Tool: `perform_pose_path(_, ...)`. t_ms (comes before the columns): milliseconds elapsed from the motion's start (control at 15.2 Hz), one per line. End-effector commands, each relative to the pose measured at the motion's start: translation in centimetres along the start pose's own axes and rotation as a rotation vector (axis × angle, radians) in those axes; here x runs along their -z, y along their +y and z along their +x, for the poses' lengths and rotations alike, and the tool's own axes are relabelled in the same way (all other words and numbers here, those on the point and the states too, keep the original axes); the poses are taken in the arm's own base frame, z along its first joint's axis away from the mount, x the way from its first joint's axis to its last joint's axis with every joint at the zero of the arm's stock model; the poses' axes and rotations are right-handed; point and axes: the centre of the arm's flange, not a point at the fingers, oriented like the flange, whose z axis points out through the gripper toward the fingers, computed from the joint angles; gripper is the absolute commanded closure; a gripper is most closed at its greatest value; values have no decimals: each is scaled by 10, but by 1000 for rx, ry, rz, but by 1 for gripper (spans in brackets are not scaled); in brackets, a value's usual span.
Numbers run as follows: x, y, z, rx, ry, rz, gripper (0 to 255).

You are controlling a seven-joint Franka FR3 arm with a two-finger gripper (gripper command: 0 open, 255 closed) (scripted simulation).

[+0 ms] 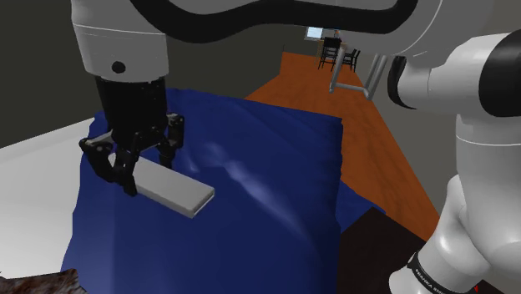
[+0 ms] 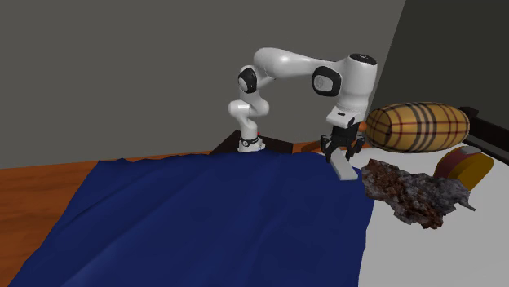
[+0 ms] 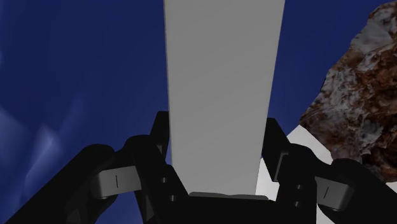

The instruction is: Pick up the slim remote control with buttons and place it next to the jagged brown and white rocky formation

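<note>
- the gripper (image 1: 149,171) has its fingers clamped on one end of the plain grey remote (image 1: 175,190)
- remote hangs over the blue blanket (image 1: 250,217), near its right edge in the second exterior view, close to the brown-white rock (image 2: 412,192)

Remote (image 2: 347,172) in hand (image 2: 343,152) over blanket (image 2: 204,216) edge, rock (image 2: 416,192) just beside, cushion (image 2: 418,126) behind

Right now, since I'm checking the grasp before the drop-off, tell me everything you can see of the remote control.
The remote control is a plain pale grey slab, slim, flat, rectangular, no buttons showing. The black gripper is shut on one end, a finger on each long edge. The slab slants down over the edge of the blue cloth, close beside the brown and white rock. Whether its free end touches anything is unclear.
</note>
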Motion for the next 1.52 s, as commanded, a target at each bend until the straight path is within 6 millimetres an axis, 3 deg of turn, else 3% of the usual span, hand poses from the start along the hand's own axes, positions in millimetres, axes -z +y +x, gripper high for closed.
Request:
perform_pose_path(0, -10, 0, 0, -1, 1, 0, 255)
perform_pose_path(1452, -126, 2, 0, -1, 1, 0, 255)
